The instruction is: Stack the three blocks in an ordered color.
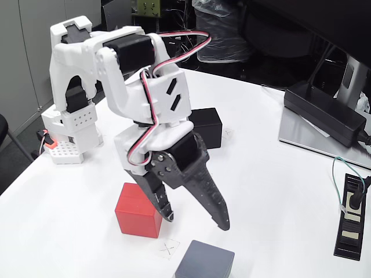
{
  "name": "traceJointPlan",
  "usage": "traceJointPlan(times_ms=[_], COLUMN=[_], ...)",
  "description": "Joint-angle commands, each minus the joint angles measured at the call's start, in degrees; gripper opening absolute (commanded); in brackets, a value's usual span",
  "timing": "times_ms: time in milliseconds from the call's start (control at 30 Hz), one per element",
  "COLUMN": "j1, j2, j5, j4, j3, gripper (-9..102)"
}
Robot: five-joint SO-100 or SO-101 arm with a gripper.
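Observation:
The red block sits on the white table at lower left. A grey block lies at the bottom edge, partly cut off by the frame. Behind the arm rests the black block, partly hidden by the wrist. My gripper hangs open above the table, its dark fingers pointing down. One fingertip is close to the red block's right side, the other fingertip stands above the grey block. Nothing is between the fingers.
A black power adapter lies on a monitor base at right. A small black strip with a green wire sits near the right edge. The arm's white base stands at left. A pencilled cross marks the table between red and grey blocks.

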Motion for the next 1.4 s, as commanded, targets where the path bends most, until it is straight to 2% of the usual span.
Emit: traceJointPlan(times_ms=[0, 333, 933, 1200, 1367], j1=[1.6, 1.7, 1.6, 1.6, 1.6], j2=[-2.0, -11.3, -17.6, -19.8, -20.7], j5=[-3.6, -8.7, -11.9, -11.4, -11.7], j4=[2.0, 2.5, 1.8, -5.5, -6.0], j3=[-7.2, -14.6, -15.0, -14.9, -14.7], gripper=[32, 32, 32, 32, 32])
